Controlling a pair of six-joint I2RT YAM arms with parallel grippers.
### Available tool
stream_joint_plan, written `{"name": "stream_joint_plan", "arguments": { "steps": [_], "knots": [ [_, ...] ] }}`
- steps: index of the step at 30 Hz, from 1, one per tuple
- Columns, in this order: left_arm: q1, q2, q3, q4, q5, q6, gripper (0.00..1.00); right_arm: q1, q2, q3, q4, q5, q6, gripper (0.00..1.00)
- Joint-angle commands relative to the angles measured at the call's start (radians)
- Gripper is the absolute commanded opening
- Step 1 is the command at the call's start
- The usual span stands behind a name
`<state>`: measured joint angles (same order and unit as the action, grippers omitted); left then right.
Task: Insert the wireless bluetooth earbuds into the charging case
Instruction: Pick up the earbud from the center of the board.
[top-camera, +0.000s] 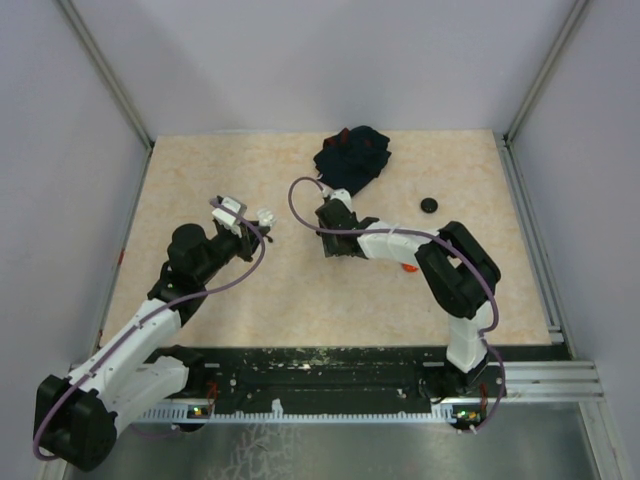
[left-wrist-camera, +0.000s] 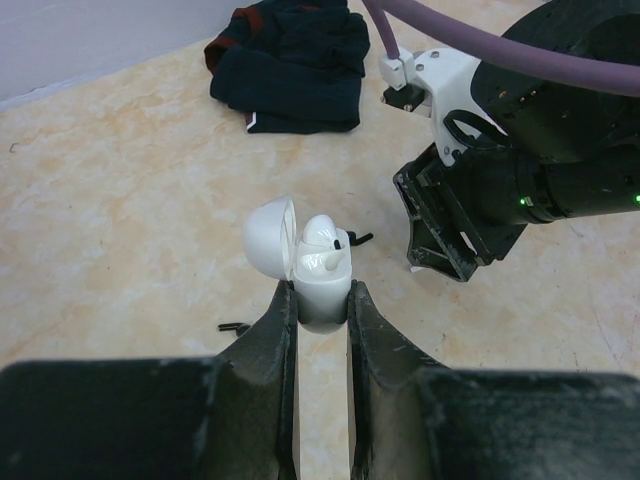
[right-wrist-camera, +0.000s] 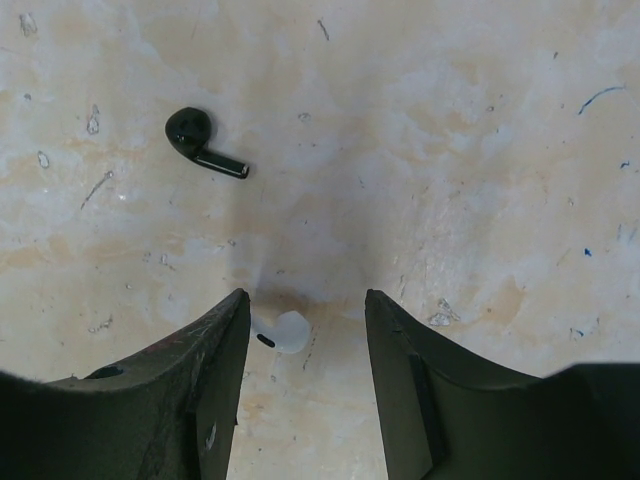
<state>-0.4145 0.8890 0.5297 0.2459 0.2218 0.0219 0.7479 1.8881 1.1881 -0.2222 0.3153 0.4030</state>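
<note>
Your left gripper (left-wrist-camera: 320, 305) is clamping the white rounded plastic charging case (left-wrist-camera: 322, 280) by its base. It is holding the case upright with the hinged lid (left-wrist-camera: 268, 235) flipped open. One white bud (left-wrist-camera: 322, 232) looks to be sitting in a socket already.

Your right gripper (right-wrist-camera: 305, 300) is hovering low over the beige speckled table (right-wrist-camera: 480, 150) with its jaws standing apart, gripping nothing. The small white plastic earbud (right-wrist-camera: 283, 330) is lying on the table between the fingers, nearer the one on the view's left; can't tell if it's touching. The small black glossy earbud with a stem (right-wrist-camera: 205, 142) is lying well clear of the jaws.

The step in hand is probably picking the loose white earbud for the free socket. For the next move you're needing to centre the jaws on it, drop, and close gently, since it's tiny and smooth and likely to squirt out. After that you're carrying it over to the case nearby and lining it up with the open socket.
</note>
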Motion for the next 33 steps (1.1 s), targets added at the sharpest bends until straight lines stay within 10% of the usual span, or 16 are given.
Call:
{"name": "stream_joint_plan", "arguments": {
  "steps": [1,33],
  "knots": [
    [0.005,0.002,0.038,0.018,0.022,-0.013,0.0,0.015,-0.003,0.032,-0.024,0.0,-0.016,0.5],
    [0.006,0.016,0.039,0.022,0.051,-0.025,0.0,0.019,0.026,0.135,-0.169,-0.043,0.014,0.41]
  ]
}}
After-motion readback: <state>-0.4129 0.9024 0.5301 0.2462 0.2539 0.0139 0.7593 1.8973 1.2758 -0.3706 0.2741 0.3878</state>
